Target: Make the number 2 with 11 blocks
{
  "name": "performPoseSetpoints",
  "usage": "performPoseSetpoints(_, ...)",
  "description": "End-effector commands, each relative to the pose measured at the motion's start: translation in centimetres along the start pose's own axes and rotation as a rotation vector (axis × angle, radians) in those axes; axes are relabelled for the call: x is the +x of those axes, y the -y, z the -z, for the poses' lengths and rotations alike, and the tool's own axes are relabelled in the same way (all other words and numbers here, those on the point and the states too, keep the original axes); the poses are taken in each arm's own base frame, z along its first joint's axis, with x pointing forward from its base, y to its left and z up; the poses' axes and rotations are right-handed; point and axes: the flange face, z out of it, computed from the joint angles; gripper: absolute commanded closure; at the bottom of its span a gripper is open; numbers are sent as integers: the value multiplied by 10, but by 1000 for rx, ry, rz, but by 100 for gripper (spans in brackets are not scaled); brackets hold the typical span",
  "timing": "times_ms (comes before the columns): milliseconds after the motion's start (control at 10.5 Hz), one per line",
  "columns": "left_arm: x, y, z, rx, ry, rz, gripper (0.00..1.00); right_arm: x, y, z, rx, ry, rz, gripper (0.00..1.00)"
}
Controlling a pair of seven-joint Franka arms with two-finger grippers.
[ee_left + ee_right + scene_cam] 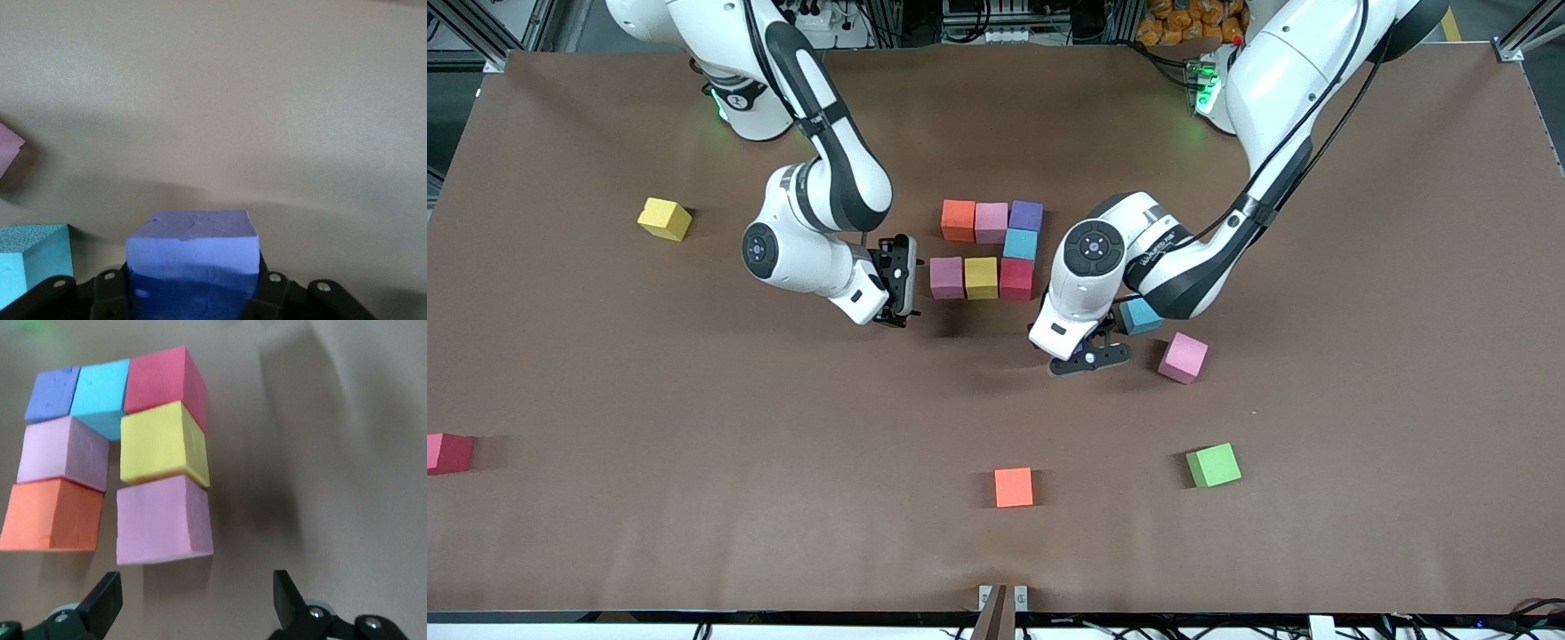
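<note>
Your left gripper (pixel 1096 349) is clamping a purple block (pixel 192 257) between its fingers, jaws drawn in against the cube's sides, and it is hanging over bare table just beside a light blue block (pixel 1140 316) and near a loose pink block (pixel 1184 357). Your right gripper (pixel 900 283) is holding nothing, jaws spread wide, and it is moving just beside the pink cube (pixel 946 277) that is ending the partly built number 2 (pixel 991 249) at the right arm's end. That figure is sitting in mid-table as seven touching cubes: an orange (pixel 958 220), a pink and a purple in the row farthest from the front camera, a light blue under the purple, then pink, yellow (pixel 981 277) and red in the nearest row. You are getting open table nearer the front camera than that row. A green block (pixel 1214 465) and an orange block (pixel 1014 487) are lying well apart toward the front edge, a yellow block (pixel 664 218) and a red block (pixel 448 452) toward the right arm's end, the red one at the table's edge (pixel 445 498).
</note>
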Motion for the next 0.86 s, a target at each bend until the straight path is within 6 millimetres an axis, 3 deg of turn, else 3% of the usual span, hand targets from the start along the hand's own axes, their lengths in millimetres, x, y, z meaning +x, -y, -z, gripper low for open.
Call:
performPoseSetpoints(0,0,-8,0,-8,21,2,100,-19,-14,27,-36,83,31,0)
performPoseSetpoints(380,-6,-40,-7,9,3,8,100,-70,-73,123,-254,230,87,0)
performPoseSetpoints(570,-15,-59,-15,29,3,9,100,-101,-103,164,-518,283,102,0)
performPoseSetpoints(761,-29,-80,-19,25,-7,-9,100,-125,-117,199,-662,277,68,0)
